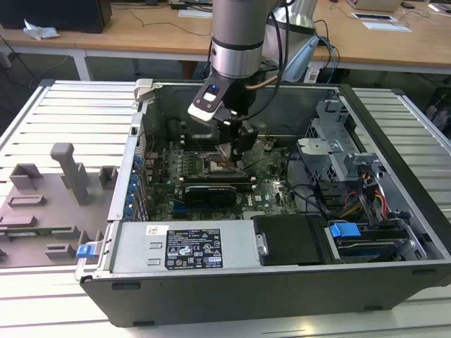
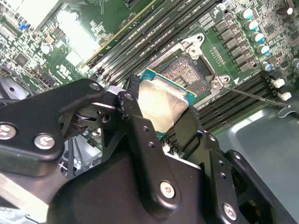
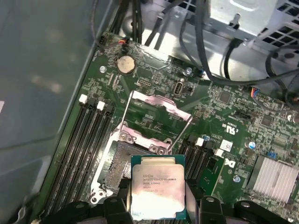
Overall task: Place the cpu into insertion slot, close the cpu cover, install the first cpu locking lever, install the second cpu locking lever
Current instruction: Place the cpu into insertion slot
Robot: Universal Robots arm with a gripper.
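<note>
My gripper [image 1: 231, 150] hangs inside the open computer case, shut on the cpu [image 3: 157, 187], a flat silver-grey square chip on a green-edged carrier. In the second wrist view the black fingers [image 2: 134, 122] clamp the cpu [image 2: 161, 106] by two opposite edges. The chip floats just above and partly over the insertion slot [image 3: 117, 164], a dark square socket in the green board, also seen in the second wrist view [image 2: 188, 71]. The cpu cover [image 3: 157, 110] stands swung open beside the socket. Two thin wire levers [image 3: 125, 112] are raised beside it.
Long black memory slots [image 3: 79, 144] run on both sides of the socket. A finned heatsink [image 3: 275, 175] and cable bundles [image 3: 219, 56] lie near it. The case walls [image 1: 394, 162], drive cage [image 1: 338, 134] and power supply [image 1: 187, 246] hem the arm in.
</note>
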